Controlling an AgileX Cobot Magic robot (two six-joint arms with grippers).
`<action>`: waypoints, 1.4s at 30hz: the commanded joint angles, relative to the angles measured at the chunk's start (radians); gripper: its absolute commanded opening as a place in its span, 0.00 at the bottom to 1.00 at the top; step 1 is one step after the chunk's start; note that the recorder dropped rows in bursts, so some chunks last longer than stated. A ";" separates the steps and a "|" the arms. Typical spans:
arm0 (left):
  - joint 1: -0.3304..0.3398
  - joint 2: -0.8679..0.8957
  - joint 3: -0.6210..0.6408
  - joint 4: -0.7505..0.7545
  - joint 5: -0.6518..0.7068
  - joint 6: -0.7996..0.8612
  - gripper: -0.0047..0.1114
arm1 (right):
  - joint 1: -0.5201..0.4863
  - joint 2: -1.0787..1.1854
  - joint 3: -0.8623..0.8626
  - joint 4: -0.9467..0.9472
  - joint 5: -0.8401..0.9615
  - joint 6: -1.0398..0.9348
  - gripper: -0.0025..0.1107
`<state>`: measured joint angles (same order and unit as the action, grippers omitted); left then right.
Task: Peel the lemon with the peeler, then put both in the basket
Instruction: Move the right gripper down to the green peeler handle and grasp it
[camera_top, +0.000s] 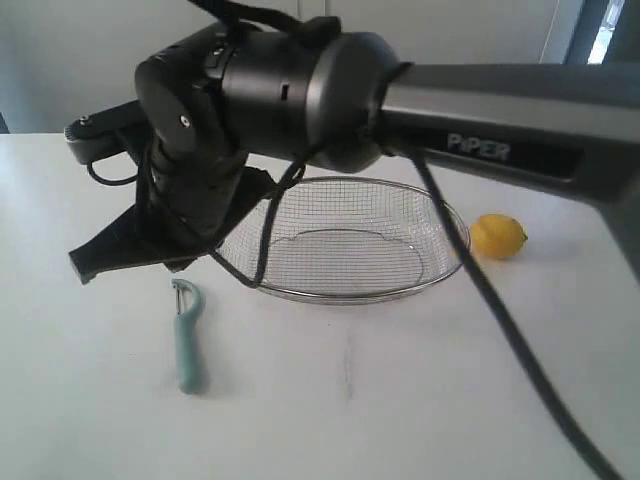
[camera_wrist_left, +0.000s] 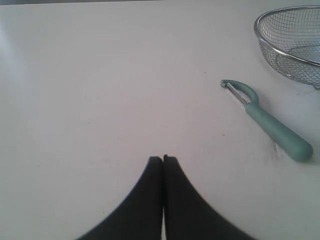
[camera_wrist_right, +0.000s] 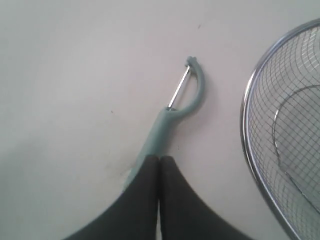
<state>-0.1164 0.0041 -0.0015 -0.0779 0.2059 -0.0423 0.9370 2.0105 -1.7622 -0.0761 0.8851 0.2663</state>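
Observation:
The teal-handled peeler (camera_top: 186, 340) lies flat on the white table, left of the wire-mesh basket (camera_top: 340, 297). The yellow lemon (camera_top: 497, 237) rests on the table just right of the basket. My right arm reaches across to the left, and its gripper (camera_wrist_right: 159, 158) is shut and empty, hovering over the handle of the peeler (camera_wrist_right: 167, 127) and hiding the handle's end. My left gripper (camera_wrist_left: 163, 159) is also shut and empty above bare table, with the peeler (camera_wrist_left: 270, 122) well off to one side. The lemon shows in neither wrist view.
The right arm's big dark body (camera_top: 280, 90) fills the upper exterior view, its cable (camera_top: 500, 310) hanging across the basket's right side. No part of the left arm (camera_top: 100, 135) shows behind it. The basket rim (camera_wrist_right: 246, 125) runs near the right gripper. The basket (camera_wrist_left: 260, 37) is empty.

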 joint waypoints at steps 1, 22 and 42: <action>-0.005 -0.004 0.001 -0.001 -0.003 -0.002 0.04 | 0.002 0.073 -0.084 -0.010 0.017 0.060 0.02; -0.005 -0.004 0.001 -0.001 -0.003 -0.002 0.04 | -0.016 0.188 -0.097 0.027 0.003 0.212 0.53; -0.005 -0.004 0.001 -0.001 -0.003 -0.002 0.04 | 0.009 0.280 -0.097 0.027 0.004 0.179 0.54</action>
<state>-0.1164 0.0041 -0.0015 -0.0779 0.2059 -0.0423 0.9419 2.2795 -1.8512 -0.0466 0.8800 0.4548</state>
